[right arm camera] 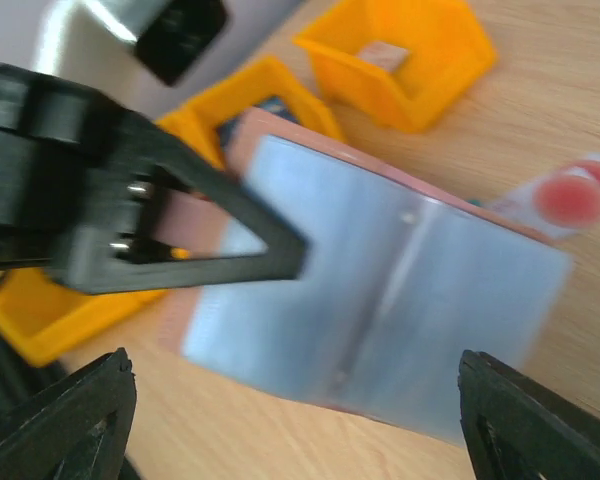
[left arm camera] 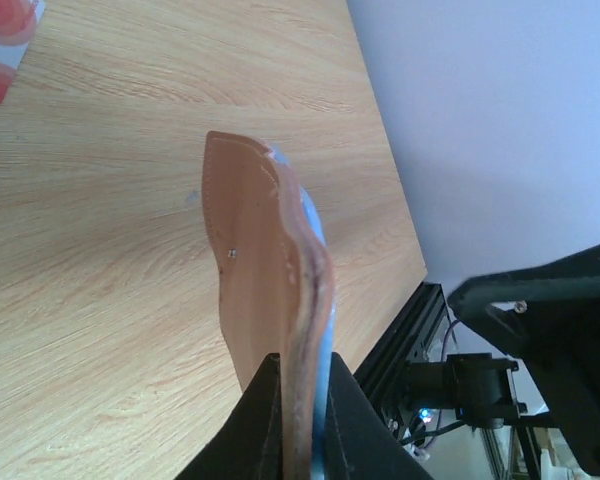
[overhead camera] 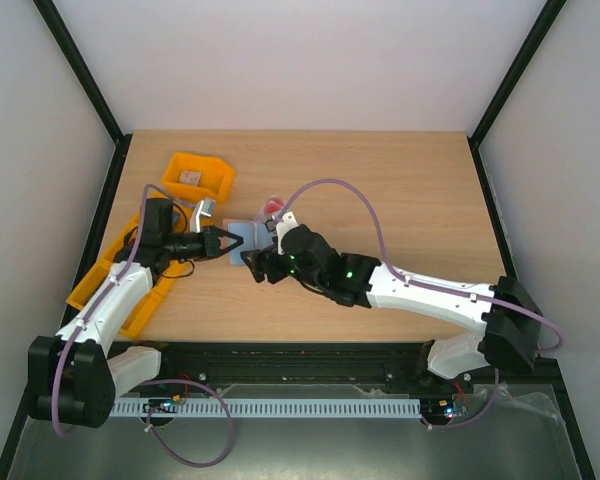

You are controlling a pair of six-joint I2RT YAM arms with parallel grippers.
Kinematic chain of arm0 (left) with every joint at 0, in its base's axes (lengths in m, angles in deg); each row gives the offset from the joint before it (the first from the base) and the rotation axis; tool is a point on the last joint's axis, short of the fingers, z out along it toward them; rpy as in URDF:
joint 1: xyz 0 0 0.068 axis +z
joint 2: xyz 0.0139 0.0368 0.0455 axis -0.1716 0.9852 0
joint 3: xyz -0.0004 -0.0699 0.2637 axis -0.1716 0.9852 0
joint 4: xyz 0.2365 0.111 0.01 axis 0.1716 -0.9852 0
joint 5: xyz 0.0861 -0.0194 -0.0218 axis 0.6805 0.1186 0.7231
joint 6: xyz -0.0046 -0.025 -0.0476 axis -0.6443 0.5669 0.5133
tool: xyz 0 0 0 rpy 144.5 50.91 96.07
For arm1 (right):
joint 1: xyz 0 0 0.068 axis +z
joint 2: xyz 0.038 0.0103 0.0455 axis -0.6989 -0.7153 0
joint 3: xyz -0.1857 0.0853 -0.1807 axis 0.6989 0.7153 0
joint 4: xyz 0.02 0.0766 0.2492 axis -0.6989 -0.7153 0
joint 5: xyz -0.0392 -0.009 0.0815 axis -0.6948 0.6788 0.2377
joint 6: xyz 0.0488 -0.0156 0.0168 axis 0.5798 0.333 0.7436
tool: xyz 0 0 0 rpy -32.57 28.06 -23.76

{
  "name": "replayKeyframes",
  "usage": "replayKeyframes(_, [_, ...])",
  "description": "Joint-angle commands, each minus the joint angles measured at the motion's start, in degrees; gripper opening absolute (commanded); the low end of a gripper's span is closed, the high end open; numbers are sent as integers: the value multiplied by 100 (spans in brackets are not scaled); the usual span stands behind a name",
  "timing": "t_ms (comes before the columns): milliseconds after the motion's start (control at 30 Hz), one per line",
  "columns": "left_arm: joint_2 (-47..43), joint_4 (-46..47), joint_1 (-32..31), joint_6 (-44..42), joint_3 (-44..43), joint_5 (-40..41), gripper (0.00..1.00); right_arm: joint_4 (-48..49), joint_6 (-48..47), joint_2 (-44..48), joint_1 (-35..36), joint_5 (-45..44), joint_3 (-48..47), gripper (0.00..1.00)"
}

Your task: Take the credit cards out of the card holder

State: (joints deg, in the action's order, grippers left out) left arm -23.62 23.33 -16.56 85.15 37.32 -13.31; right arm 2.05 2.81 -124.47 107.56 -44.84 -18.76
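Top external view: the left gripper (overhead camera: 224, 243) reaches in from the left side of the table (overhead camera: 410, 200) and is clamped on one edge of the card holder (overhead camera: 244, 242), which sits near the middle of the table, just in front of the far orange bin (overhead camera: 200, 176). The left wrist view shows the holder edge-on, reddish-brown leather on one face and blue lining on the other, pinched tight between the two black fingers (left arm camera: 262, 420) and lifted clear of the wood. The right gripper (overhead camera: 261, 266) is close against the holder's right side. From above it is too small to tell whether it touches, but the right wrist view shows its fingers (right arm camera: 75, 420) spread wide at either side of the frame with nothing gripped between them. In that same view the holder lies opened out, its grey-blue inside facing the camera with the fold running down the middle, and the left arm's pointed finger overlaps its left part. A pale card with a red round mark (right arm camera: 565, 200) lies flat on the table just beyond the holder, apart from it. A second orange bin (overhead camera: 110, 280) stands at the table's left edge under the left arm.
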Motion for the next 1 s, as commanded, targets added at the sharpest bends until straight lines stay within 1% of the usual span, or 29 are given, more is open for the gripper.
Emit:
replayKeyframes(0, [-40,-281,50,-344,-310,-113,2,1525,-27,156,8,932,429,86])
replayKeyframes(133, [-93,0,52,-39,-299,-510,2,1203,87,-309,-33,841,53,88])
replayKeyframes(267, [-192,781,52,712,72,-941,2,1333,168,-427,-40,827,117,91])
replayKeyframes(367, [-182,824,52,741,61,-982,2,1255,248,-600,-45,835,79,91])
replayKeyframes(467, [-171,929,16,802,84,-1071,2,1579,360,-699,-47,997,131,91])
replayKeyframes(533, [-172,1018,-12,865,115,-1172,2,1591,380,-818,-63,1049,63,88])
replayKeyframes(567, [-176,1074,-23,898,130,-1235,2,1560,392,-883,-76,1046,22,82])
replayKeyframes(600, [-188,1099,-33,914,146,-1290,2,1567,427,-906,-106,1037,13,74])
replayKeyframes(667, [-218,1125,-44,911,184,-1360,2,1735,556,-808,-179,1017,150,52])
replayKeyframes(700, [-230,1142,-44,901,212,-1381,2,1860,630,-729,-236,1027,283,44])
replayKeyframes(733, [-239,1164,-44,899,239,-1405,2,1970,710,-638,-282,1072,395,38])
replayKeyframes(867, [-225,1213,-44,845,240,-1458,3,2011,700,-414,-417,1263,629,21])
replayKeyframes(900, [-217,1214,-44,827,220,-1468,7,2048,697,-360,-446,1326,681,15])
replayKeyframes(933, [-209,1214,-44,810,206,-1485,18,2116,704,-293,-483,1400,755,8])
replayKeyframes(967, [-207,1212,-40,794,200,-1498,30,2206,705,-228,-517,1486,852,3])
